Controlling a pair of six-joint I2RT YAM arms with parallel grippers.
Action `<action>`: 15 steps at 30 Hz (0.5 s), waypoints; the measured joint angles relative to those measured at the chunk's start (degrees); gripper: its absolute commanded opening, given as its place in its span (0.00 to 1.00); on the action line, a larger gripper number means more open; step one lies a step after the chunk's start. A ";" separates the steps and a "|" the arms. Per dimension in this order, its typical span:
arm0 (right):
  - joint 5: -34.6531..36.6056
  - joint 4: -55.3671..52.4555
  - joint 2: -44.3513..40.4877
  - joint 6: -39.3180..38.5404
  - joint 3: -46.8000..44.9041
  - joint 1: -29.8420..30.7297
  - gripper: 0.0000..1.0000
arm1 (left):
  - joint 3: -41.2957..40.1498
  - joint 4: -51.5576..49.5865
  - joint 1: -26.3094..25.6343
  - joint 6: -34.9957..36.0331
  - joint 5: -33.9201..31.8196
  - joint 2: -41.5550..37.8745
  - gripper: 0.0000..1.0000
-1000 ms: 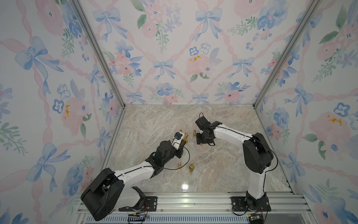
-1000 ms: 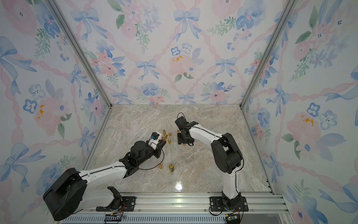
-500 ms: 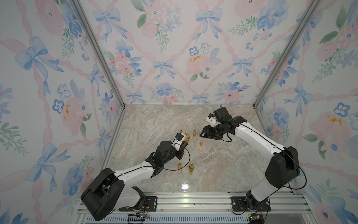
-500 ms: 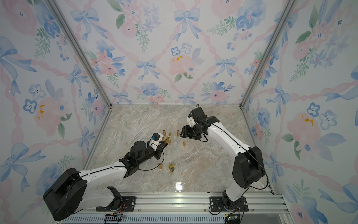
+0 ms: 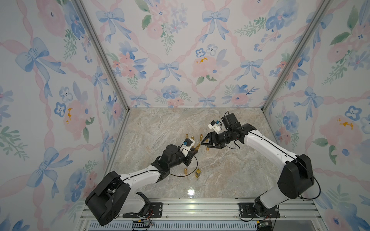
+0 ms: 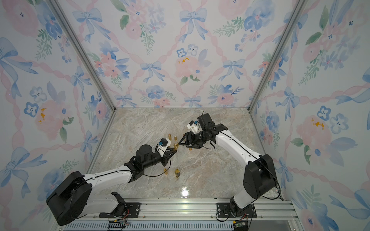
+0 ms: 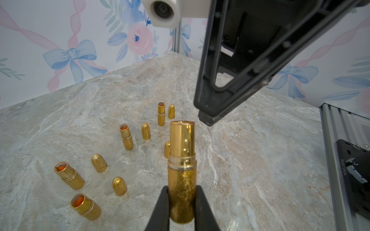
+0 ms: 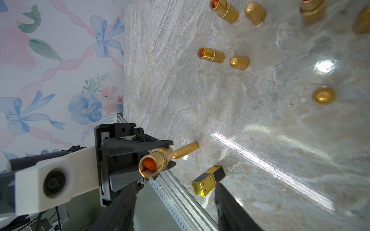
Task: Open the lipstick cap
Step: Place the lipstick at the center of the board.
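Swung round since a second ago, the right arm [image 5: 266, 146] reaches over the marble tabletop [image 5: 230, 170], right gripper [image 5: 204, 144] half-open and empty near the uncapped gold lipstick [image 7: 181, 152] clamped by the left gripper [image 7: 181, 190] above loose caps [image 7: 145, 131].

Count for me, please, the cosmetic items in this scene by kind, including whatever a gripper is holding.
Uncapped gold lipstick tubes: 5
Loose gold caps: 5
Capped round gold lipstick: 1
Square gold-and-black lipstick: 1
Total: 12
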 measured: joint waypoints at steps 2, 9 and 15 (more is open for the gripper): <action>-0.46 0.74 0.00 0.31 -0.02 0.48 0.62 | 0.09 0.00 -0.04 0.00 0.61 0.00 0.00; -0.79 2.71 0.55 1.20 -0.13 1.97 0.56 | 1.03 0.00 -0.39 0.00 1.62 0.44 0.00; -0.72 3.67 1.44 1.92 -0.63 2.91 0.50 | 1.70 0.00 -0.79 0.00 1.73 0.96 0.00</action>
